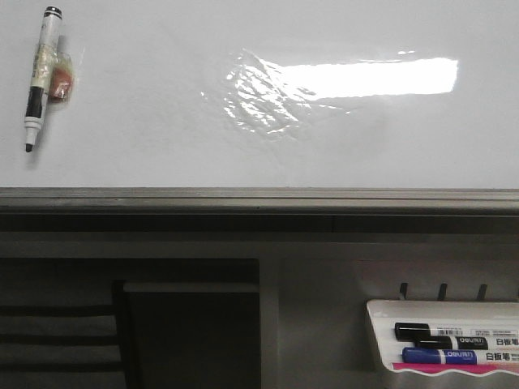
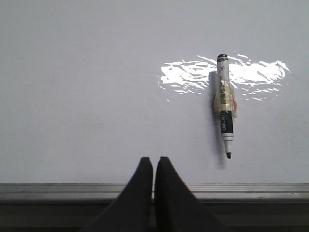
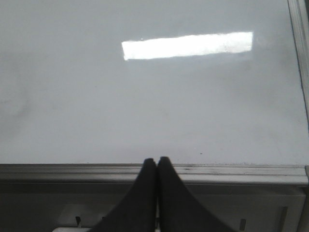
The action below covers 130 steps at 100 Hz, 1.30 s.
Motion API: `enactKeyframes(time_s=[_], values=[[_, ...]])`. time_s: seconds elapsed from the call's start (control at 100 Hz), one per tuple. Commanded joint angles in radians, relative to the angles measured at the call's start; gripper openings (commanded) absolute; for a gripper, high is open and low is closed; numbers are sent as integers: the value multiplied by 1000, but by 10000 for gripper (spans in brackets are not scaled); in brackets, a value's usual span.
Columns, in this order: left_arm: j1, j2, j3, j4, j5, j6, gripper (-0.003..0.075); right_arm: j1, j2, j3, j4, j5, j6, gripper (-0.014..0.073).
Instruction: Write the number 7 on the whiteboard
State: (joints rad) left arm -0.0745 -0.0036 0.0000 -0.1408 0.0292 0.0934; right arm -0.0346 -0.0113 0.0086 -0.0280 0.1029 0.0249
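A marker (image 1: pixel 40 74) lay on the whiteboard (image 1: pixel 162 146) at its far left, tip toward the edge rail (image 1: pixel 259 197). Nearer than the rail, at the right, a tray (image 1: pixel 381 340) held two markers (image 1: pixel 442 331), one behind the other

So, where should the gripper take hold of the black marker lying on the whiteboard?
Grip the marker across its taped middle barrel, coming straight at the whiteboard with the jaws either side. It lies flat and uncapped, so stay clear of the tip. The left gripper, now shut, must open first.
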Motion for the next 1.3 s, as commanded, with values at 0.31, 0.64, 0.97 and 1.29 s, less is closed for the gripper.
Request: enactKeyframes(time_s=[0.31, 0.64, 0.97, 1.29], values=[[3, -31, 13, -40, -143, -1, -20, -4, -18, -18, 28, -103, -7, -71], [3, 43, -272, -88, -3, -1, -20, -4, 95, -334, 40, 186, -7, -71], [3, 356, -555, -25, 310, 1, -20, -4, 385, -545, 28, 387, -9, -71], [3, 453, -558, -23, 317, 1, -20, -4, 471, -545, 37, 387, -9, -71]])
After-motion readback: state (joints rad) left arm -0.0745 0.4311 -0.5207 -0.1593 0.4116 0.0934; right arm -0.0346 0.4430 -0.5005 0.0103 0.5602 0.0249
